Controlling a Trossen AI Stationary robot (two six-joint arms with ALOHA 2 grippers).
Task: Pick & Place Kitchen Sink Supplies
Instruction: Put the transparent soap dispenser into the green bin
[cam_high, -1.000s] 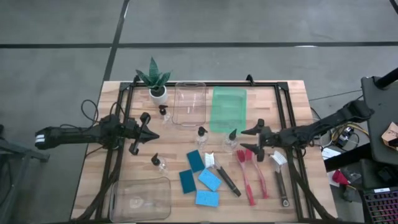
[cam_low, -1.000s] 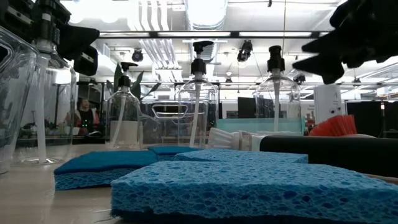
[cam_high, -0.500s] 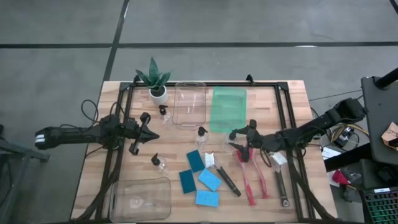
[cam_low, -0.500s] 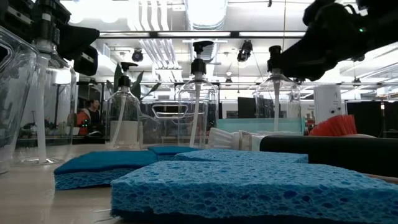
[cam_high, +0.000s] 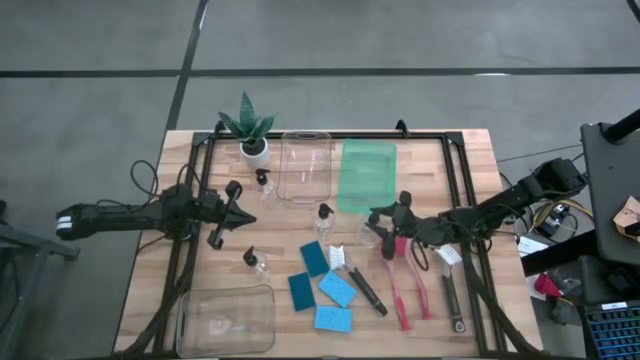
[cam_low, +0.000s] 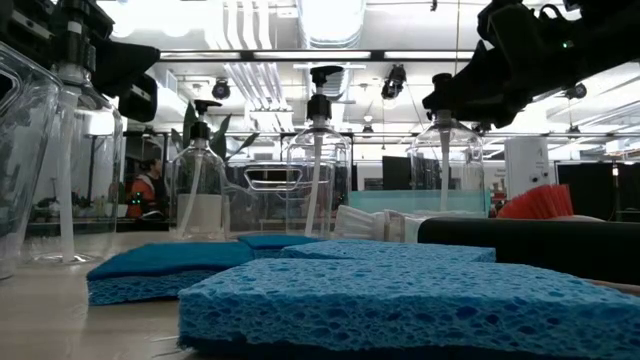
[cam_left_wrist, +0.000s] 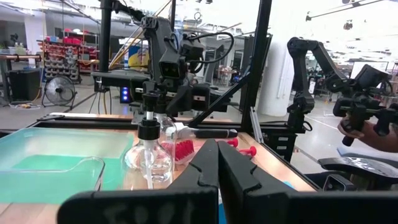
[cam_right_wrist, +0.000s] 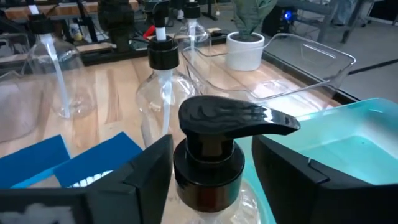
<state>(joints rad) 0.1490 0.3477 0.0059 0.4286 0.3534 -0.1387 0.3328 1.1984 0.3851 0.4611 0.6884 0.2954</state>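
Clear bottle (cam_right_wrist: 208, 168) beside green bin (cam_high: 366, 175), black pump top between spread fingers of right gripper (cam_right_wrist: 208, 171), contact undiscernible; overhead, top hidden. Nearby: sponges (cam_high: 325, 285), brushes (cam_high: 400, 275). Left gripper (cam_left_wrist: 217, 177) pressed together, well apart.

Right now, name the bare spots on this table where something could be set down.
Bare wood: the corner right of the green bin, and the strip between the black brush and the table's right edge. Crowded: around the sponges and red brushes.
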